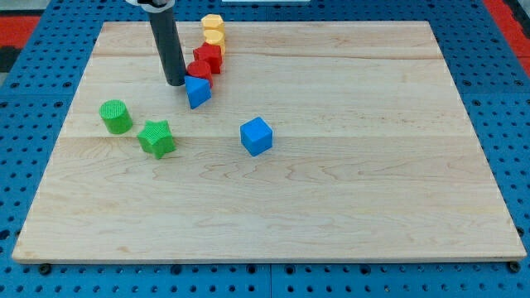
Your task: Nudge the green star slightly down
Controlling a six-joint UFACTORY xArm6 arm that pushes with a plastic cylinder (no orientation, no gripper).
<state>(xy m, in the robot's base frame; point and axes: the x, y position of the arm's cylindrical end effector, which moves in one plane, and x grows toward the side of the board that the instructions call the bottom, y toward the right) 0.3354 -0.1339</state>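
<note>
Green star [156, 138] sits on the wooden board [331, 207] toward the view's left, just right of and below the green cylinder [116, 116]. Looks like a small rigid block, probably light and quick to slide or spin, so it wants a centred push on its top edge. No jaws on this arm, just 1 rod holding nothing; the tip [175, 83] is above the star, apart from it, just left of the blue block [198, 90]

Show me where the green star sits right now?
The green star lies on the board's left half, just right of and below the green cylinder, well below my tip.
</note>
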